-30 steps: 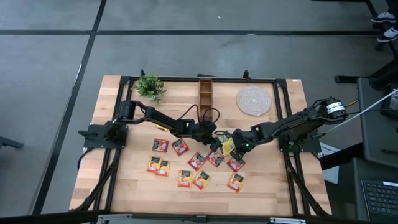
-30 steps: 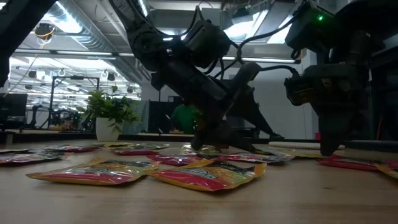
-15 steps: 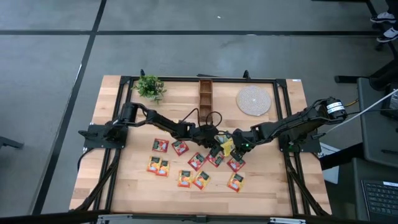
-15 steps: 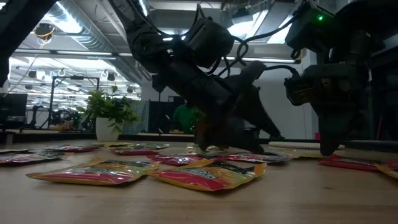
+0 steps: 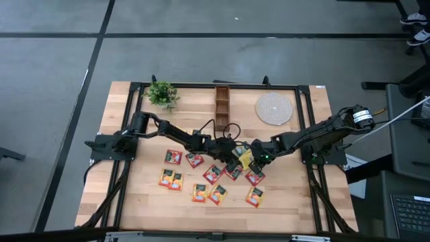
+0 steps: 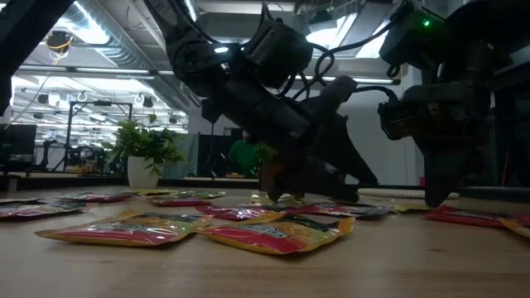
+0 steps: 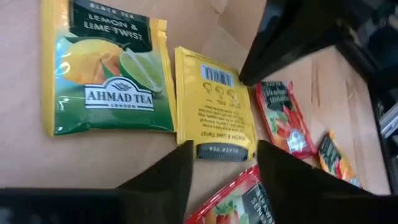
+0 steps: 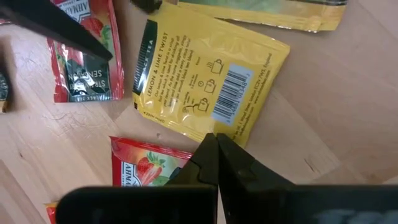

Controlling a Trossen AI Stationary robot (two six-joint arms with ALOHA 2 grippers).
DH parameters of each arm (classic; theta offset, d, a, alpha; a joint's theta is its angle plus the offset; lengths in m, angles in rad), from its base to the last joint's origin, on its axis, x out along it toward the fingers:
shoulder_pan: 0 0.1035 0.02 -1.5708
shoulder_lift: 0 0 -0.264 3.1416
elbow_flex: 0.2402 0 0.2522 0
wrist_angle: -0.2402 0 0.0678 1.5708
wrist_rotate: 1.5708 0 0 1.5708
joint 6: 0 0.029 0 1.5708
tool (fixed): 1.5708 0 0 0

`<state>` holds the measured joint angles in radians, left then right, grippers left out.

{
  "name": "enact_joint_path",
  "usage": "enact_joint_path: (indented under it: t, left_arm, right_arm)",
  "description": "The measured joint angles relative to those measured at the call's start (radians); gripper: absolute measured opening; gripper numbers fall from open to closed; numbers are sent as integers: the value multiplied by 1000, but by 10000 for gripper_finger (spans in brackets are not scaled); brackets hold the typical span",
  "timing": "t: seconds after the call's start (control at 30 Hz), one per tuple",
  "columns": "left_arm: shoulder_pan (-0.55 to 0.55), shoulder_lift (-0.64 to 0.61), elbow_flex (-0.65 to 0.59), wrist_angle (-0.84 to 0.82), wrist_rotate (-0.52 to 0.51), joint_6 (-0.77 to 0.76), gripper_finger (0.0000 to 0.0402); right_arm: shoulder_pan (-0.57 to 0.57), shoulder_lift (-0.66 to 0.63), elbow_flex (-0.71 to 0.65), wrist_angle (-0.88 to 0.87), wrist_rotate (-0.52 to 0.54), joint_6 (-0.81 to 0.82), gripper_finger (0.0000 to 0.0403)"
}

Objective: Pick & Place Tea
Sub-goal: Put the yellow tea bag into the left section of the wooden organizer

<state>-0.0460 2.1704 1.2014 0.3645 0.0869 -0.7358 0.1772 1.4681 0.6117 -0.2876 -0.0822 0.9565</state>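
- Left gripper (image 7: 221,171) is hovering spread-fingered, one finger to each side of one yellow sachet (image 7: 214,104) mid-table.
- Right gripper (image 8: 217,163) is resting pinched together at that sachet's other edge.
- Ten red and orange sachets (image 5: 174,179) are lying scattered nearby.

In the high view both arms cover the middle of the table (image 5: 134,188), but most of the yellow sachet (image 7: 214,102) still shows there. In the left wrist view the green sachet (image 7: 102,68) is cut off at the picture's edge, but its upper lettering can be read. The low view's room background is fairly clear.
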Motion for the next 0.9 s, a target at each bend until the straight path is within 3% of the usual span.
enact_joint_path:
  t: [0.13, 0.2, 0.63, 0.9]
  left_arm:
    - [0, 0, -1, -2, 5, 24, 43]
    - [0, 1, -1, -2, 5, 35, 13]
    - [23, -26, -7, -32, 42, 81, 2]
    - [14, -120, -5, -48, 38, 365, 3]
  right_arm:
    - [0, 0, 0, 0, 1, 1, 0]
    - [0, 0, 0, 0, 1, 2, 0]
    - [0, 0, 0, 0, 7, 5, 0]
    - [0, -1, 0, 2, 1, -21, 0]
